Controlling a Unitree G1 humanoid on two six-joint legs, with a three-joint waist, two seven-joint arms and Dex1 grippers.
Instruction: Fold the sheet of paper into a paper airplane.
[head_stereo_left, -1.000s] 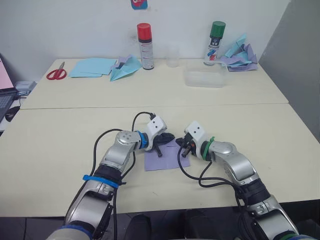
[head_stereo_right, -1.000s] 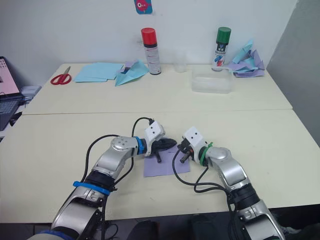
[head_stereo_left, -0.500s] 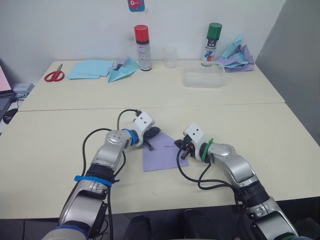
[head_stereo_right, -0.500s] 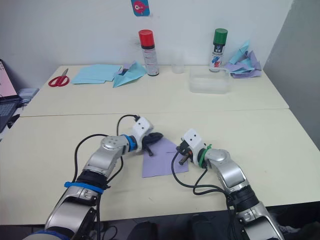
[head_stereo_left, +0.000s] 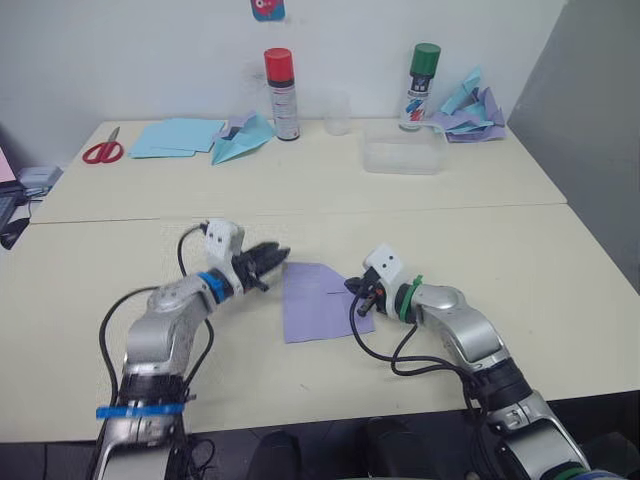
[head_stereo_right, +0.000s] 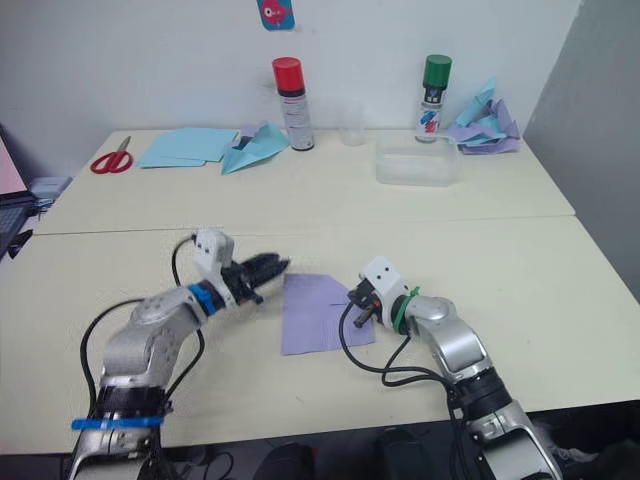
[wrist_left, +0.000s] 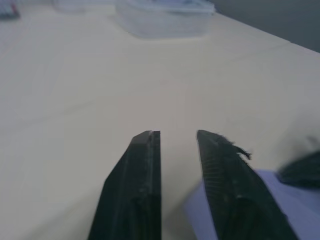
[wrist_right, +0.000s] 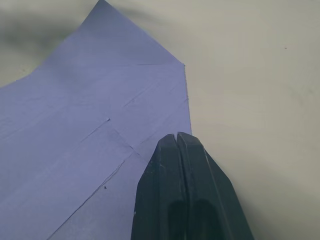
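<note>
The paper (head_stereo_left: 320, 302) lies flat and creased on the near worktop (head_stereo_left: 420, 230), still early in folding. The right end effector (head_stereo_left: 354, 291), fingers together, presses its right edge. The left end effector (head_stereo_left: 276, 256), slightly parted and empty, hovers just left; it next needs to lift an edge.
</note>
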